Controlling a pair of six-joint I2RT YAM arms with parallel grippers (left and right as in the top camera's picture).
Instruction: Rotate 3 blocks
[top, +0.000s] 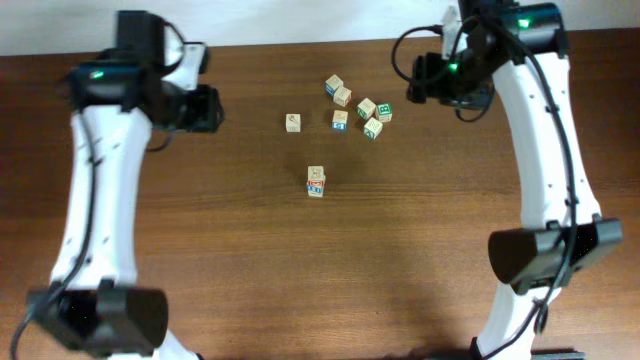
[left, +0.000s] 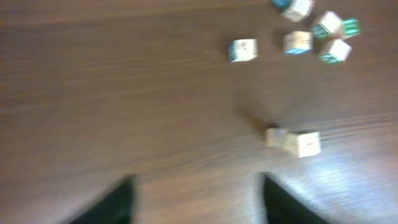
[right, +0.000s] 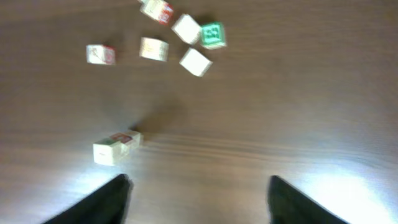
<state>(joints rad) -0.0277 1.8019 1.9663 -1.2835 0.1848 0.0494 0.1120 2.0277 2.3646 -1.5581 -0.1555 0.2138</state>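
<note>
Dark fingers of the left pincer (left: 196, 180) stand wide apart over the counter (top: 240, 260), a brown wood-grain top with patches of glare. The right pincer (right: 199, 180) is likewise spread, gripping nothing. A pale wall (top: 300, 18) edges the view at 12 o'clock. The blocks (top: 316, 182) sit touching at the counter's centre, red and blue sides showing. Loose cubes (top: 360, 108) cluster toward 1 o'clock. Their printed letters are too blurred to read.

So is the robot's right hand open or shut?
Open. The right gripper shows its two dark fingers standing far apart in the wrist view, with only bare table between them and nothing held.
</note>
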